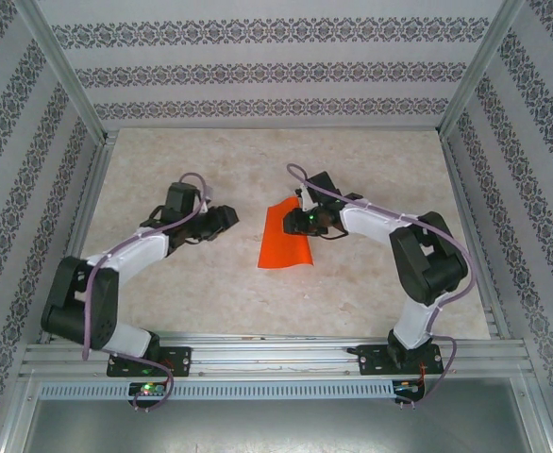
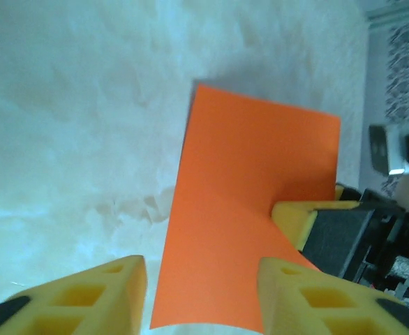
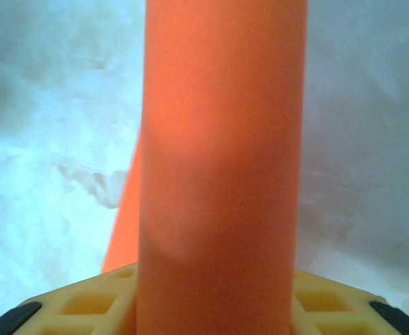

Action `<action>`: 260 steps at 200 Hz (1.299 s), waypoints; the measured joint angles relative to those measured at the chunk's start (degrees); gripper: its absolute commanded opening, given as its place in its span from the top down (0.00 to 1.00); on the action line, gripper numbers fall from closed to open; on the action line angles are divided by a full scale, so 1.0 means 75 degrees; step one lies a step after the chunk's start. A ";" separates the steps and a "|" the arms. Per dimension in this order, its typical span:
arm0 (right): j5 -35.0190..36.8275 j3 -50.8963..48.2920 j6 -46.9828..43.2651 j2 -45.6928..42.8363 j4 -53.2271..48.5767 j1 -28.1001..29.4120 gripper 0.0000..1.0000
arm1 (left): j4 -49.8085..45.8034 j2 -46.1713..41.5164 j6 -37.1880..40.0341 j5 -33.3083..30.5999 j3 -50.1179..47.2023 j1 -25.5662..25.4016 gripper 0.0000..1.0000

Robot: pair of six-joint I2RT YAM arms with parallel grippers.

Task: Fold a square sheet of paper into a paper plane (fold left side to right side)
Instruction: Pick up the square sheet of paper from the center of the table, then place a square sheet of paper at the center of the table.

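R end effector [image 3: 215, 307] closing on curled, plain orange square sheet of paper [image 3: 222, 139]; L end effector [image 2: 201, 300] spread

Bright, even light washes the pale worktop [image 1: 210, 293]; wrist views run bluish, the square sheet of paper [image 3: 222, 174] a blurred orange band mid-frame in the right one.

1. Loads of bare table [image 1: 210, 293] in front of the paper [image 1: 284, 247], right down to the front rail [image 1: 276, 354].
2. Open strip of table between the left gripper [image 1: 227, 218] and the paper's left edge, easy way in from that side.
3. Right edge blocked by the right gripper [image 1: 293, 222], closing on the paper, which curls up there.
4. More free table behind the paper, up to the back wall [image 1: 276, 66].
5. Boxed in by side walls [image 1: 31, 142], well away from both grippers.
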 measured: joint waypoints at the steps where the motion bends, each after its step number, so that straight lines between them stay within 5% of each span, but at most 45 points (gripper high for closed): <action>1: -0.0041 -0.0020 -0.0003 -0.0029 0.0035 -0.0009 0.60 | 0.0000 -0.0029 0.0015 0.0000 -0.0009 0.0032 0.48; 83: -0.2608 -0.1102 -0.0149 -0.1897 0.2218 -0.0653 0.65 | 0.0909 -0.2565 0.1017 0.0746 -0.0568 0.0892 0.01; 162: -0.4558 -0.1201 0.1174 -0.3512 0.4363 -0.0935 0.68 | 0.3905 -0.2124 0.0169 0.3098 -0.0055 0.0924 0.00; 260: -0.4284 -0.0341 0.2343 -0.3931 0.5863 0.0009 0.69 | 0.5951 -0.1131 -0.0915 0.3931 0.0475 -0.0102 0.01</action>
